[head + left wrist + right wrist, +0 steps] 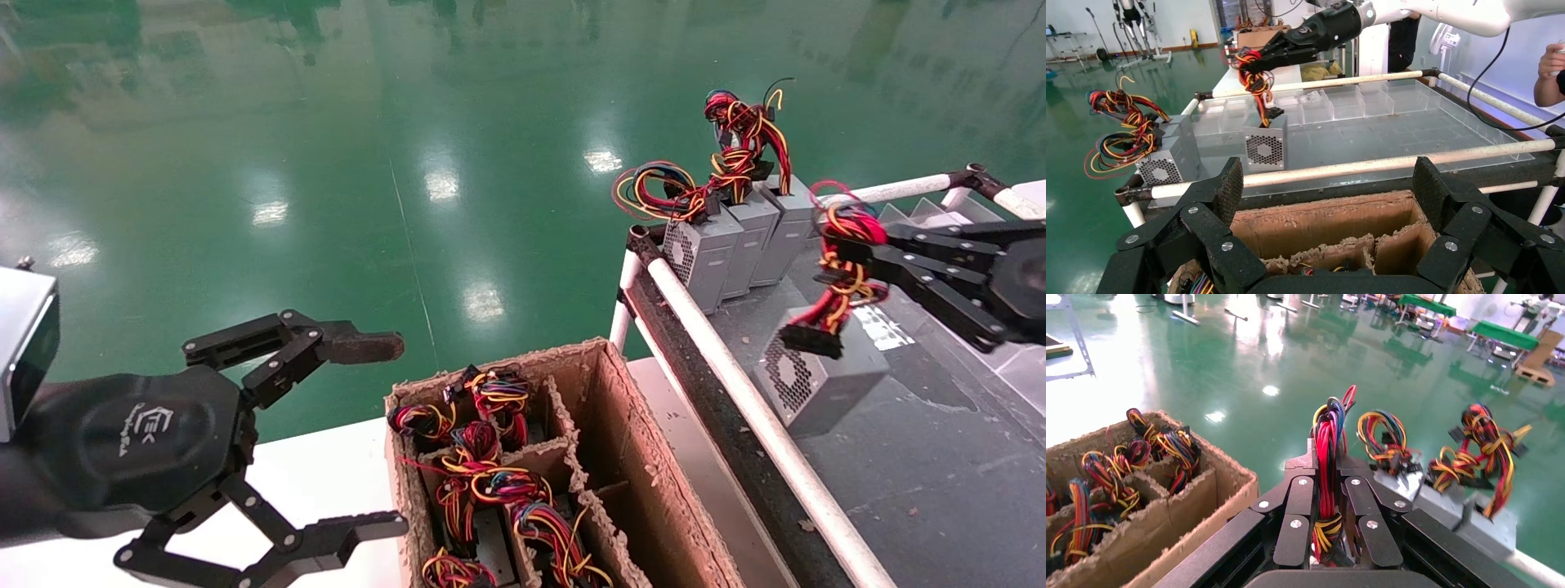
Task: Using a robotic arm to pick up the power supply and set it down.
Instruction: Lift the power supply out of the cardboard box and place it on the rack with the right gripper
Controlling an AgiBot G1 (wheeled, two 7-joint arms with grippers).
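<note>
Head view | right gripper (850, 245) pinches wires | power supply (821, 380) vent faces left

A dark belt (940, 457) framed by white rails (760, 412) carries supplies. One supply (821, 384) hangs above it directly under the right gripper (850, 253), whose fingers are pinched on its wire bundle. Three more supplies (739, 237) stand side by side in a row at the belt's end, beyond that gripper's fingertips. A white table (319, 482) under the left gripper (384, 433) bears a divided cardboard box (654, 482) just past its spread fingertips, beside the belt
</note>
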